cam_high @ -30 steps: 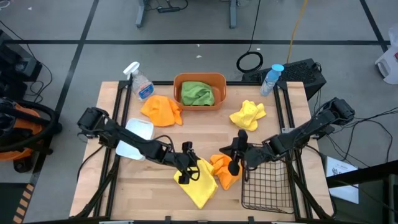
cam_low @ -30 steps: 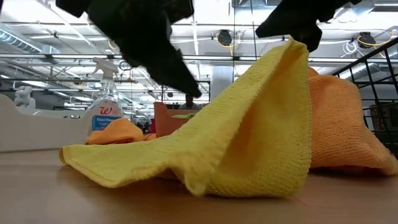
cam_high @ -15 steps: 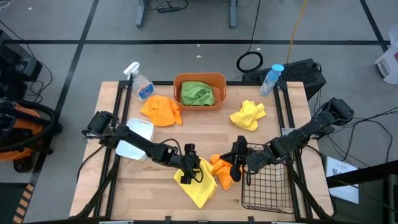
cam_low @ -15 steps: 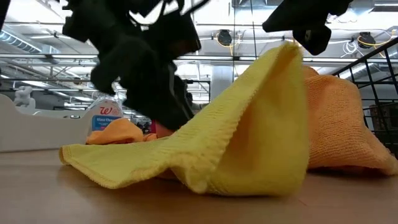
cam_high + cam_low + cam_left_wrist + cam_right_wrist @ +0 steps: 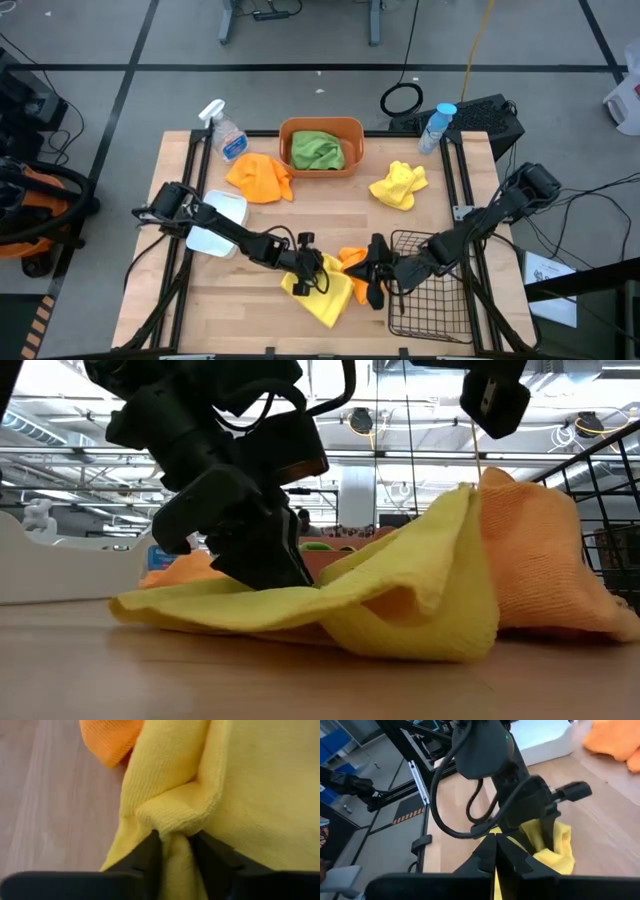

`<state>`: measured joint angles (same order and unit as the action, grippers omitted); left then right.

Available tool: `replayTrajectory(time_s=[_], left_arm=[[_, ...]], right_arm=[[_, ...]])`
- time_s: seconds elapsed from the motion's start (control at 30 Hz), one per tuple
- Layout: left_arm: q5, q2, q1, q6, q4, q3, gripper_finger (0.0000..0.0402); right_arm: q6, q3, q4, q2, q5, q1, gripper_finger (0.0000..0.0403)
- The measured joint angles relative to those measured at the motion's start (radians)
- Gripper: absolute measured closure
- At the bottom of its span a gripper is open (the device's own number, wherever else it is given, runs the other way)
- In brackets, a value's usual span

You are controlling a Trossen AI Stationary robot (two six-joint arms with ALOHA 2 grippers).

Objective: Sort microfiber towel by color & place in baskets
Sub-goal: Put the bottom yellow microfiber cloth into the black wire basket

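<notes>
A yellow towel (image 5: 325,292) lies crumpled on the table near the front, its right part draped against an orange towel (image 5: 355,264). My left gripper (image 5: 174,837) is down on the yellow towel's left part and shut on it. My right gripper (image 5: 374,292) hangs shut above the two towels, touching nothing; in the low view it shows high up (image 5: 495,400). The orange tub (image 5: 320,145) at the back holds a green towel (image 5: 317,151). The white bin (image 5: 215,222) stands at the left and the black wire basket (image 5: 432,285) at the front right. My left gripper pinches a bunched-up fold of the yellow towel (image 5: 172,822) between its two fingers, with several layers gathered in. The fingers (image 5: 262,555) come down slanting from the table's left. The towel rests on the table, slack, its far edge against the orange towel.
Another orange towel (image 5: 260,177) lies beside the tub, and another yellow one (image 5: 398,186) at the back right. Two bottles (image 5: 225,130) (image 5: 437,125) stand at the back corners. Bare wood shows between the towels in the table's middle.
My left gripper has come down onto the yellow towel and shut on a fold of it. My right gripper has gone toward the near edge. The towel's raised right edge has sunk and slumped against the orange towel.
</notes>
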<state>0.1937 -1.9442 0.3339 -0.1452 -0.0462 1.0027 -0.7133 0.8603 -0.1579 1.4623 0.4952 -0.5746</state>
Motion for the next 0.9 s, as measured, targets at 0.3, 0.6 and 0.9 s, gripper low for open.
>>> replayTrajectory(time_s=[0.3, 0.6, 0.9], left_arm=[[0.026, 0.076, 0.049, -0.031, 0.080, -0.005, 0.0378], [0.142, 0.221, 0.097, -0.021, 0.148, -0.005, 0.0384], [0.184, 0.293, 0.100, 0.054, 0.146, 0.028, 0.0386]], right_arm=[[0.052, 0.050, 0.004, 0.009, 0.056, -0.025, 0.0403], [0.088, 0.061, 0.002, 0.010, 0.050, -0.069, 0.0403], [0.177, 0.093, -0.031, 0.072, 0.055, -0.069, 0.0346]])
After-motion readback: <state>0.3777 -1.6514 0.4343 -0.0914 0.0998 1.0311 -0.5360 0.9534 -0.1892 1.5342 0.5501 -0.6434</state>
